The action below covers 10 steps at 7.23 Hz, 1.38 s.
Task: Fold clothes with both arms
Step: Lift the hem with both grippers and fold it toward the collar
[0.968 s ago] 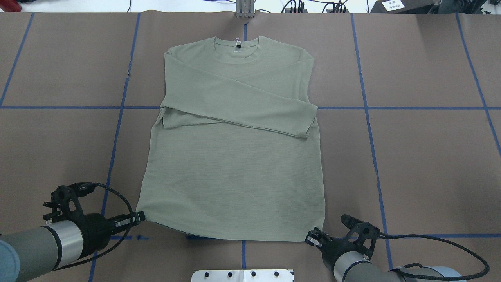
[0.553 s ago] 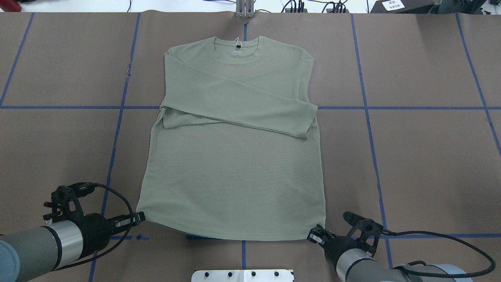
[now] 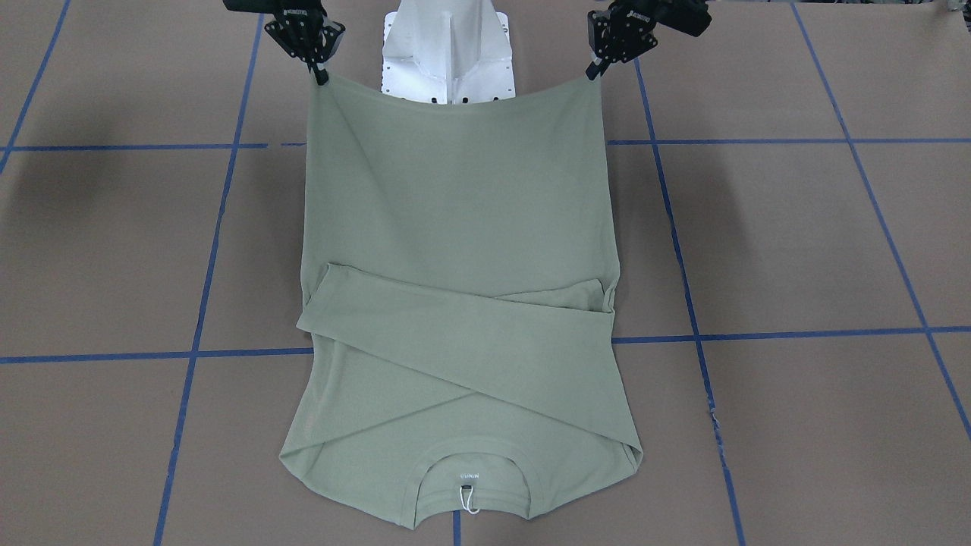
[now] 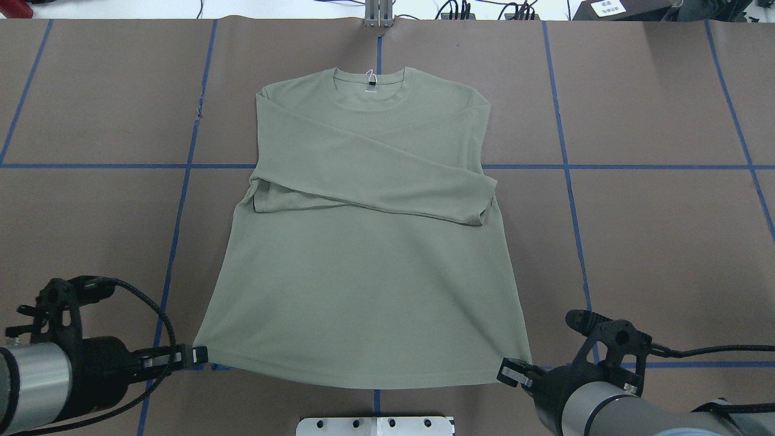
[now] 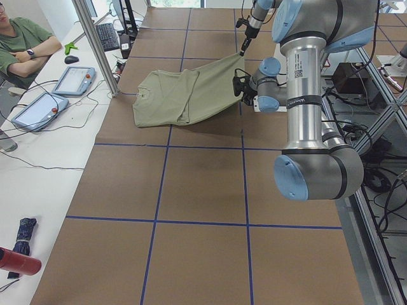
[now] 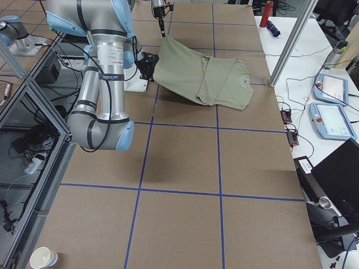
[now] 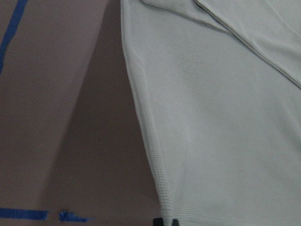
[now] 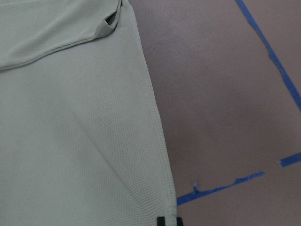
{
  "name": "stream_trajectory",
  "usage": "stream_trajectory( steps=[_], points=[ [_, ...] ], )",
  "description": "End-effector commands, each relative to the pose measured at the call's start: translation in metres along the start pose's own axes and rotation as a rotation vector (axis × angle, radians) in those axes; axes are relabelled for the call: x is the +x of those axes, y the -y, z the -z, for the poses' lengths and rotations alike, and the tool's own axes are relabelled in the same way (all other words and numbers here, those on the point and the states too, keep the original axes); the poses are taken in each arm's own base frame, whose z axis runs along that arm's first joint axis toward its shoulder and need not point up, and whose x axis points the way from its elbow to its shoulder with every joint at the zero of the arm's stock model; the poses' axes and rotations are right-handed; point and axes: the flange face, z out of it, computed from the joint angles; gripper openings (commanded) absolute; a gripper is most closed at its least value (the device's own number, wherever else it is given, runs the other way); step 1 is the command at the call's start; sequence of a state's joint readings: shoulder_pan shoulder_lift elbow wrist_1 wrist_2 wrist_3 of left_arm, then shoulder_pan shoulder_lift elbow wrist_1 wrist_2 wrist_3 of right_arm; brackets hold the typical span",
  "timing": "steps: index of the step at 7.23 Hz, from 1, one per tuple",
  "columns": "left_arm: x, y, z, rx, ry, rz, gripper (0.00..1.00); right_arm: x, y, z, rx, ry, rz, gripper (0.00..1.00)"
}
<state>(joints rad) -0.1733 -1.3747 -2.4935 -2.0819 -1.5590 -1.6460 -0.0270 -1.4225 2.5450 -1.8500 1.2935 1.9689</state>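
Shirt [image 4: 363, 272] is spread on the brown surface [image 4: 654, 242], collar end away from the robot. Both sleeves [image 4: 375, 175] are crossed over the chest. Left tool [image 4: 198, 354] is pinched on the hem corner on its side, and right tool [image 4: 513, 370] is pinched on the opposite corner. The hem [image 4: 363, 383] runs btwn them w/ a slight sag mid-way.

The overhead view reads nearly flat. The two side views show more: the hem end is raised off the surface. The cloth slopes down from the tools to the sleeve and collar part, which rests on the surface.

In the front-facing view the raised hem hides the lower edge of the white pedestal base [image 3: 447, 53]. That view also shows the neck label and white string tag [image 3: 469, 500] at the collar, nearest that cam.

Each wrist cam shows only dark fingertips [image 7: 165, 221] at the frame's bottom edge. Fabric runs away from them, and the shirt's side edge lies over brown surface and blue tape lines [image 8: 221, 188].

Only the left-side view shows a person [image 5: 22, 41], seated w/ arms crossed at a white side surface [image 5: 38, 146]. Pendant tablets [image 5: 73, 79] lie on it.
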Motion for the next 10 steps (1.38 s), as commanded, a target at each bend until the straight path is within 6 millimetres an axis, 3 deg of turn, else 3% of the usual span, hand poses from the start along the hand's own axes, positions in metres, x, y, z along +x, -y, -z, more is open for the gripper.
stream_trajectory(
  steps=[1,2,3,4,5,6,7,9,10],
  points=[
    [0.039,-0.002,0.095,-0.119,0.020,-0.003,0.00,-0.029,0.013,0.080,-0.081,-0.042,0.009,0.00],
    [0.041,0.012,0.073,-0.094,0.023,-0.086,0.00,-0.036,0.024,0.084,-0.057,-0.036,0.053,0.00],
    [0.045,0.035,0.019,-0.049,0.060,-0.137,0.00,-0.040,0.036,0.082,-0.030,-0.035,0.104,0.00],
    [0.057,0.081,-0.016,0.039,0.080,-0.183,0.00,-0.050,0.058,0.070,0.031,-0.058,0.154,0.00],
    [0.046,0.120,-0.017,0.108,0.123,-0.247,0.00,-0.069,0.084,0.055,0.079,-0.041,0.172,0.00],
    [0.039,0.146,-0.035,0.132,0.170,-0.273,0.00,-0.090,0.108,0.017,0.083,-0.063,0.131,0.00],
    [0.062,0.195,-0.047,0.198,0.176,-0.300,0.00,-0.108,0.134,-0.011,0.096,-0.050,0.123,0.00],
    [0.065,0.268,-0.047,0.279,0.258,-0.323,0.00,-0.124,0.184,-0.042,0.158,-0.069,0.121,0.00],
    [0.071,0.294,-0.081,0.276,0.296,-0.308,0.00,-0.127,0.209,-0.065,0.188,-0.084,0.114,0.00]
  ],
)
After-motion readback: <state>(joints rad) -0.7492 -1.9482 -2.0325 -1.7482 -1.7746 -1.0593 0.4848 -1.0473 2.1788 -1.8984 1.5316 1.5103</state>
